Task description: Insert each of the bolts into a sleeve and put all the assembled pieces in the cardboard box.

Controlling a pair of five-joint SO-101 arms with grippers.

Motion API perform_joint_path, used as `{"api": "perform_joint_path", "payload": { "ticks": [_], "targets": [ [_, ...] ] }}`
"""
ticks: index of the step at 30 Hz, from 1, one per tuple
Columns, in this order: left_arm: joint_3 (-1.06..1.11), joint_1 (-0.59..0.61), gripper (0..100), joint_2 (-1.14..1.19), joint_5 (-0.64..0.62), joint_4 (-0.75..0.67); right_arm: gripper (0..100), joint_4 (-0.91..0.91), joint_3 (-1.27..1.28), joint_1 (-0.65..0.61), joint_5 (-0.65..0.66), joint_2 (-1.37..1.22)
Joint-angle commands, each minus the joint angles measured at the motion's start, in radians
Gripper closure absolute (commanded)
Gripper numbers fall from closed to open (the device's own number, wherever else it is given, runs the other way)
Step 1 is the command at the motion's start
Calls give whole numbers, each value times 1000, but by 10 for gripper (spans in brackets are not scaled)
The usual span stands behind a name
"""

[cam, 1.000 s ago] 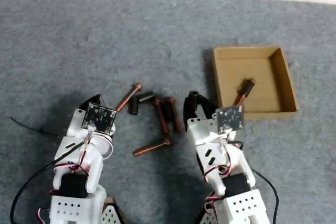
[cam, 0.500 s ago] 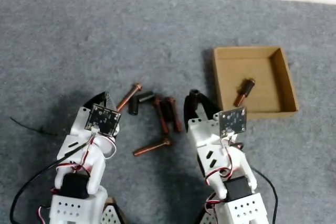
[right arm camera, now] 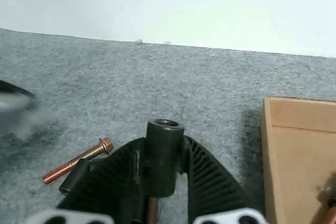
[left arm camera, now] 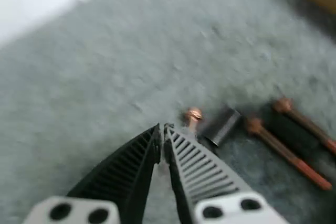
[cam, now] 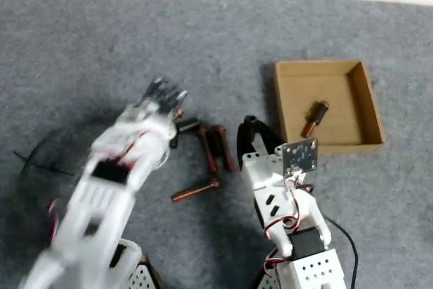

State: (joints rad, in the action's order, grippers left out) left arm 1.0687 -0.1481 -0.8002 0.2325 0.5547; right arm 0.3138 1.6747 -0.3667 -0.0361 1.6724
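Where the right gripper (right arm camera: 164, 149) stands over the middle of the surface (cam: 81, 38), it is clenched on a dark sleeve (right arm camera: 164, 157), which sits upright between the jaws with its open end up. In the high view this gripper lies just left of the box (cam: 279, 103), near its left wall and apart from it.

The left gripper (left arm camera: 163, 129) grasps nothing: its jaws are clenched almost together, with a thin slit between them. It hovers at the left end of the loose parts, its tips just beside the head of a copper bolt (left arm camera: 193, 114); whether they touch it cannot be told. In the high view the left arm covers most of that bolt's shank.

A second sleeve (left arm camera: 221, 126) lies on its side just beside that bolt head. Right of it, two bolts (cam: 206, 148) lie side by side, heads away from the arms, with a third sleeve (cam: 215, 140) between them. A lone bolt (cam: 196, 189) lies nearer the arm bases, between the two arms, its head toward the right arm.

One assembled piece (cam: 314, 116) lies tilted on the box floor, its dark sleeve end toward the far right corner, its copper end toward the near wall.
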Motion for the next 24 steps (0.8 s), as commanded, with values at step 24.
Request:
{"api": "perform_joint_path", "payload": {
  "ticks": [24],
  "targets": [
    [-760,-13,916,1053,8,163,995,-2,73,4,9,18]
  ]
}}
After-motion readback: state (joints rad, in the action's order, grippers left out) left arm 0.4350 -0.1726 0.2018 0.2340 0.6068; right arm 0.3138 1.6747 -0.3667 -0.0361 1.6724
